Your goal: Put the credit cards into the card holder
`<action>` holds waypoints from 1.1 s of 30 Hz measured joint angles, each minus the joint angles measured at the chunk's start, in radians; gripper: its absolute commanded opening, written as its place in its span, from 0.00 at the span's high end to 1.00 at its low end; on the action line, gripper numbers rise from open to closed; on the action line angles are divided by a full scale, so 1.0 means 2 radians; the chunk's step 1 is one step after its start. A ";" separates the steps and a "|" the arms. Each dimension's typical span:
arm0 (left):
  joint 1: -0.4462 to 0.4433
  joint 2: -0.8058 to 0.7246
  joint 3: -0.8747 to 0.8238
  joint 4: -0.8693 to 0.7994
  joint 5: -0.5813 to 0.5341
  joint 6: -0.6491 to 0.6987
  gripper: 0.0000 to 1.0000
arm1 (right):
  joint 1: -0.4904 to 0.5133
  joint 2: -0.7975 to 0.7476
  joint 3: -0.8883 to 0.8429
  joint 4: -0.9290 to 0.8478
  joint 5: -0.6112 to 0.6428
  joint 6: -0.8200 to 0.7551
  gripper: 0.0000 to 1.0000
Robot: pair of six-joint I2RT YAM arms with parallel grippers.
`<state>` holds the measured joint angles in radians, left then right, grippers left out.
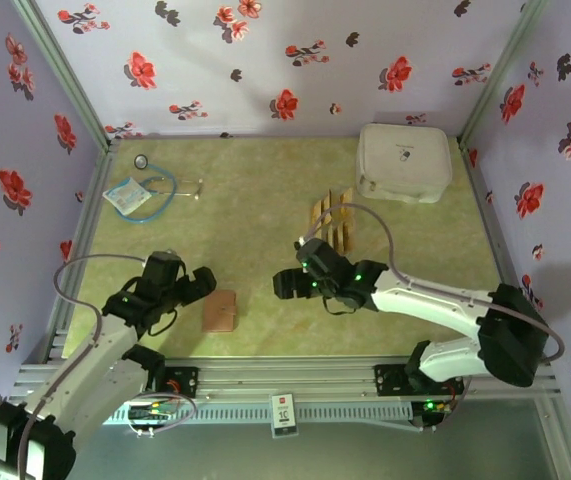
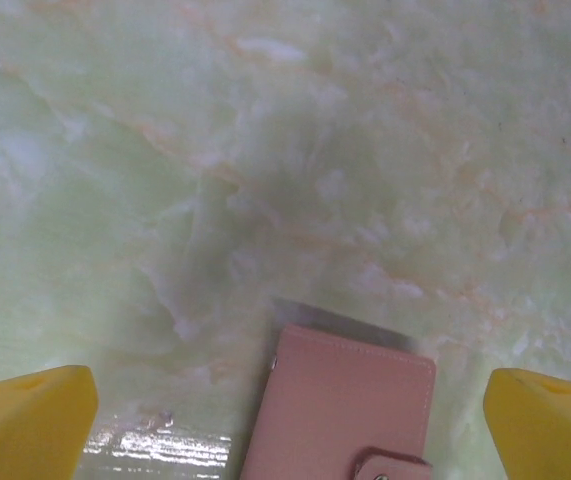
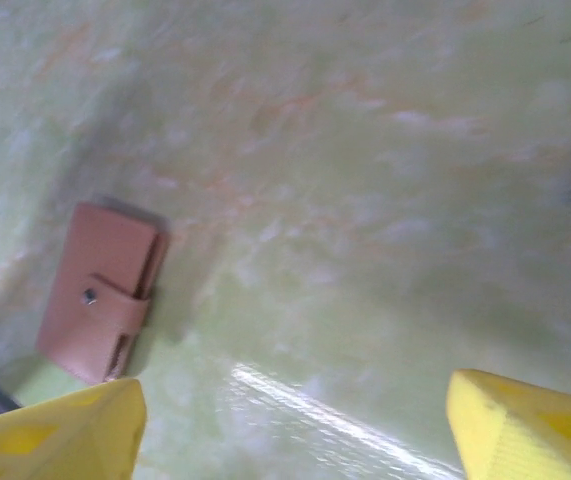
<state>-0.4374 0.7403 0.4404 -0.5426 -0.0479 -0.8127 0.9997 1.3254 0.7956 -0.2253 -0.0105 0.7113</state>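
The card holder [image 1: 220,312] is a small reddish-brown wallet lying flat near the table's front, its snap tab fastened. My left gripper [image 1: 201,284] hovers just left of it, open. In the left wrist view the card holder [image 2: 340,405] lies low between the yellow fingers [image 2: 27,420], and the left gripper [image 2: 290,415] holds nothing. My right gripper [image 1: 287,284] is to the holder's right, open and empty. The right wrist view has the card holder [image 3: 100,290] at the left, outside the right gripper [image 3: 290,425]. A tan slatted wooden rack sits further back behind the right arm.
A large white zippered case [image 1: 403,162] stands at the back right. A blue stethoscope with a small packet [image 1: 135,195] lies at the back left. Flowered walls close in the green table [image 1: 265,200] on three sides.
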 measured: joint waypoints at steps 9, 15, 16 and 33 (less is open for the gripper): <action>-0.047 -0.038 -0.042 0.002 0.001 -0.054 0.00 | 0.022 0.026 -0.080 0.143 -0.015 0.092 0.31; -0.077 -0.031 -0.064 0.031 0.001 -0.084 0.00 | 0.030 0.047 -0.082 0.191 -0.026 0.115 0.35; -0.081 -0.026 -0.065 0.035 0.000 -0.089 0.00 | 0.030 0.049 -0.082 0.197 -0.027 0.117 0.36; -0.152 0.046 -0.065 0.120 -0.002 -0.119 0.00 | 0.063 0.130 -0.071 0.251 -0.050 0.141 0.46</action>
<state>-0.7418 0.8326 0.3099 -0.3031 -0.0513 -1.0508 1.1259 1.5852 0.6529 0.2768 -0.1104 0.9928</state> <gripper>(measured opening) 0.997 0.549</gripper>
